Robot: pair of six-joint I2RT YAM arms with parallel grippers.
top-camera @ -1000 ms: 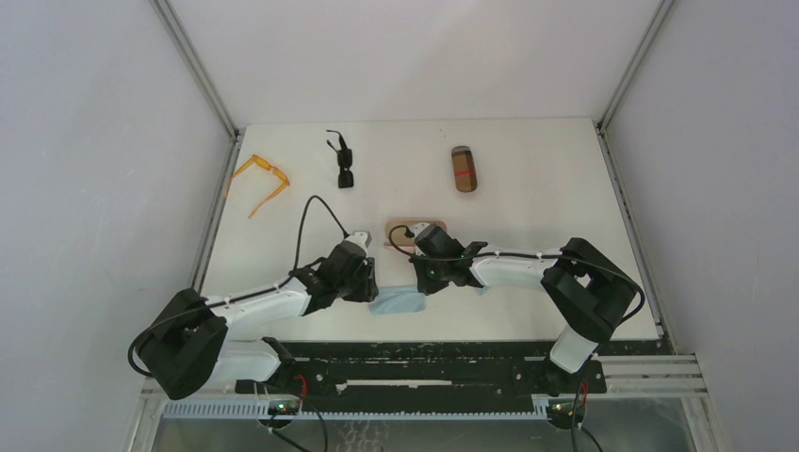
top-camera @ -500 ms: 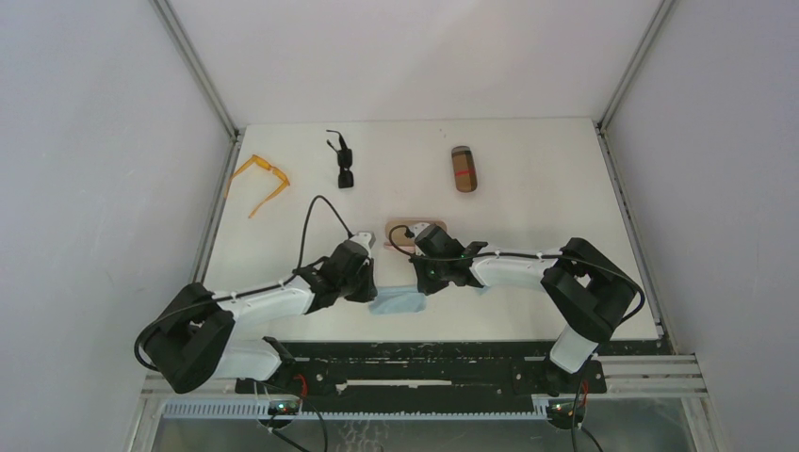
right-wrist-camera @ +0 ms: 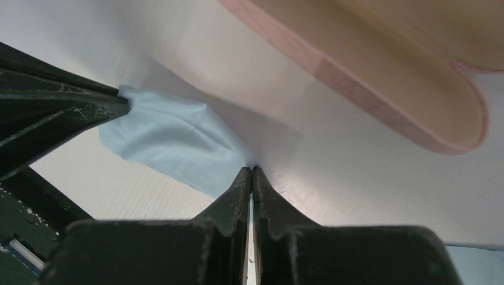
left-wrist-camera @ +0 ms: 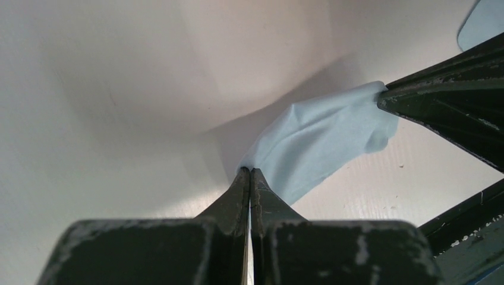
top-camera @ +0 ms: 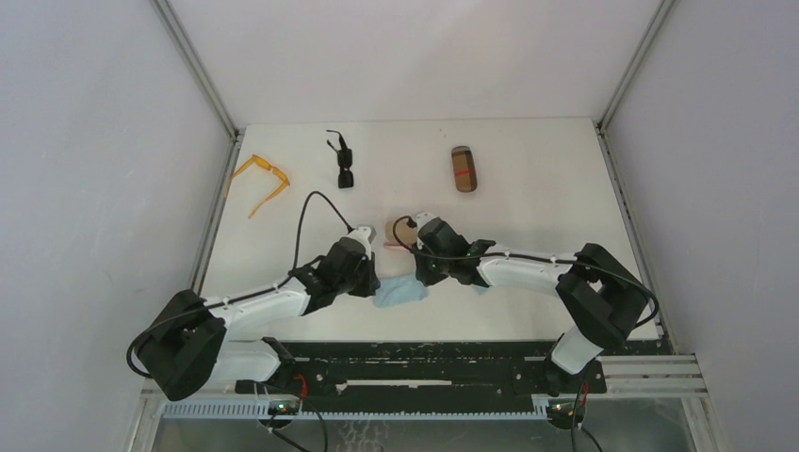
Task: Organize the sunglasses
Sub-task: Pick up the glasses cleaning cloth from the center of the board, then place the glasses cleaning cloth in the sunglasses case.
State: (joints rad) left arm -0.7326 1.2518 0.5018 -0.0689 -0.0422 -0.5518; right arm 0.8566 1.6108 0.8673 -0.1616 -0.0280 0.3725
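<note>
Markings: the brown case (top-camera: 464, 169) carried a red mark across its top, too small to read. You had no other lettering legible in any view.

Surface: a white table (top-camera: 546, 188), matt, with small specks showing in the left wrist view. Plain pale walls stood on three sides, with aluminium rails running up from the far corners. A black rail ran along the near edge by the arm bases.

Your left gripper (top-camera: 369, 284) (left-wrist-camera: 250, 173) had its jaws pressed fully together, pinching one end of the light-blue cloth (top-camera: 398, 292) (left-wrist-camera: 321, 139) (right-wrist-camera: 172, 139). Your right gripper (top-camera: 421, 276) (right-wrist-camera: 251, 171) was likewise clamped tight, with the other end of that cloth caught at its tips. The cloth hung stretched between the two, near the middle of the near edge. It was lifted enough to throw a shadow on the table.

The open pink case (top-camera: 400, 229) (right-wrist-camera: 380, 77) lay just beyond the right gripper, about mid-table, its tan lining facing up. A second light-blue cloth (left-wrist-camera: 484, 21) showed at a corner of the left wrist view.

Task things: the orange sunglasses (top-camera: 261, 179) lay at the left edge toward the far left corner, arms unfolded. The black sunglasses (top-camera: 343, 160) lay near the far edge, left of its middle. Both were well apart from your grippers. The brown case lay near the far edge, right of its middle.
</note>
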